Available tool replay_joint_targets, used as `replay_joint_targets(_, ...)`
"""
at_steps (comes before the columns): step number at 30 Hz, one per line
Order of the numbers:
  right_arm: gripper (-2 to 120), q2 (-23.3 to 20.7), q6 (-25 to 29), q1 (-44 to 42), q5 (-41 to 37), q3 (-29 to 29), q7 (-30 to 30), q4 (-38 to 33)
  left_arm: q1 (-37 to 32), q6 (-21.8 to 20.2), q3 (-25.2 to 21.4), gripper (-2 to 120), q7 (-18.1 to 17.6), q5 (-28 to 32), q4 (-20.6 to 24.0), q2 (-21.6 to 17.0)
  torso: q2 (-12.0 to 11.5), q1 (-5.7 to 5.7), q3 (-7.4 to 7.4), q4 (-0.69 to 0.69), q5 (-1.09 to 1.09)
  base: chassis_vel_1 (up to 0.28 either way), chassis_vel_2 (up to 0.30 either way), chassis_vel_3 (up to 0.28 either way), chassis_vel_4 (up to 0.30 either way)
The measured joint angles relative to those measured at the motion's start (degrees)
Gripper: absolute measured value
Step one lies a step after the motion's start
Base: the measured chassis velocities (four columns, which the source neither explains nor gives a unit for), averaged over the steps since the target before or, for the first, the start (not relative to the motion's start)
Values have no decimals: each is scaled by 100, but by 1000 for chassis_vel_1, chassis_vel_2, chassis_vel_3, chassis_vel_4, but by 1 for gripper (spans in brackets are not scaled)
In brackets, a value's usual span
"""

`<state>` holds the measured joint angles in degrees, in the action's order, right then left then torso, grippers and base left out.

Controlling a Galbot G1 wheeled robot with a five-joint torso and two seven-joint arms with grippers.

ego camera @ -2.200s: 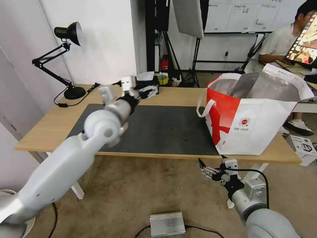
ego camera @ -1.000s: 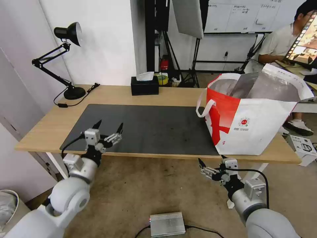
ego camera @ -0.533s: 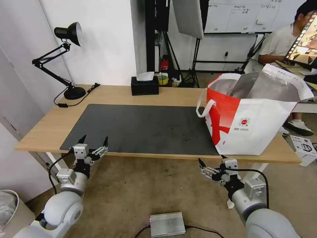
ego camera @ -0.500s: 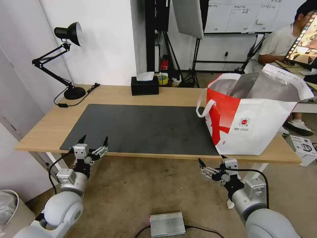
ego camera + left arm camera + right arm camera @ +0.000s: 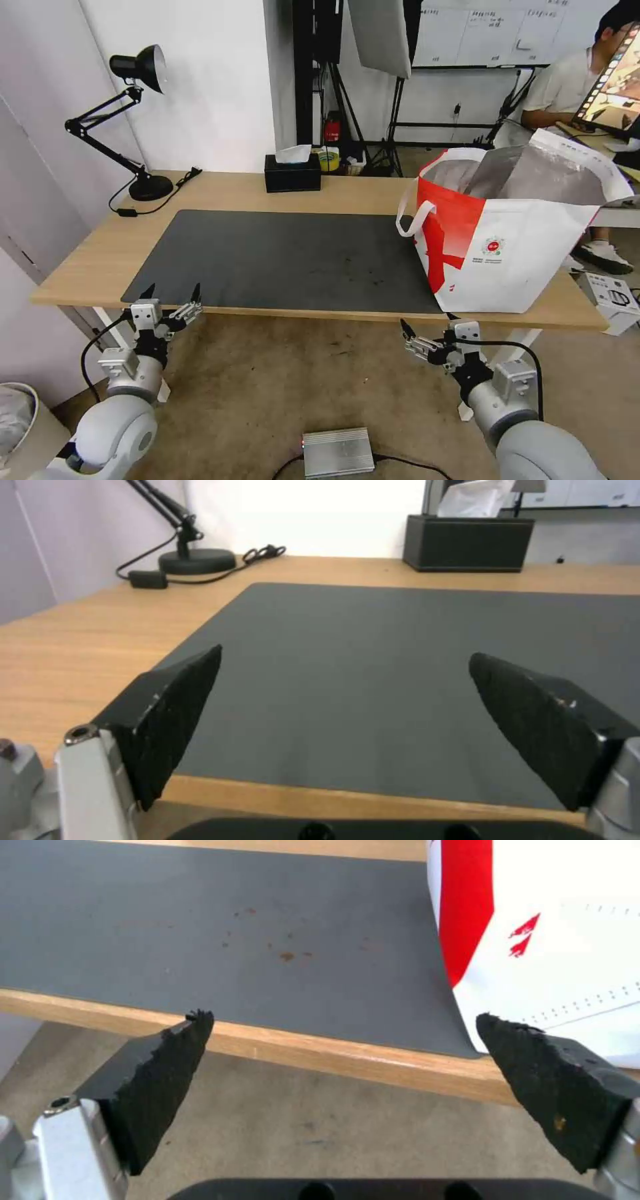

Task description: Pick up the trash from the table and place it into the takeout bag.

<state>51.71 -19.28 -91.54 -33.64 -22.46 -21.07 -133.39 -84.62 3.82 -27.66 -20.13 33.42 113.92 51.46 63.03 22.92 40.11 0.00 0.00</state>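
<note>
nearest the robot, the right gripper (image 5: 427, 338) hangs in front of the counter (image 5: 87, 257), a little above its top, fingers spread wide and holding nothing. the left gripper (image 5: 171, 301) sits just off the near left edge, fingers also wide apart and empty. beyond them the dark mat (image 5: 293, 257) carries no bowl, tray, knotted bag or tissue; a few reddish specks (image 5: 287, 956) are all that lies on it. to the right the takeout bag (image 5: 513, 247) stands upright and open on the counter, its contents hidden from here. at the far edge stand the black tissue box (image 5: 292, 175) and a desk lamp (image 5: 137, 113). by the look of it, the clearing is done and both arms are parked.
</note>
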Motion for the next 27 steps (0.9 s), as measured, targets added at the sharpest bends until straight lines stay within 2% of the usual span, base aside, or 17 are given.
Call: replay_joint_targets(27,100,0,0,0,0,0,0,0,-108,-99,-2,100,-43,84,-27,71,0,0,0,0,0,0,0,0,0)
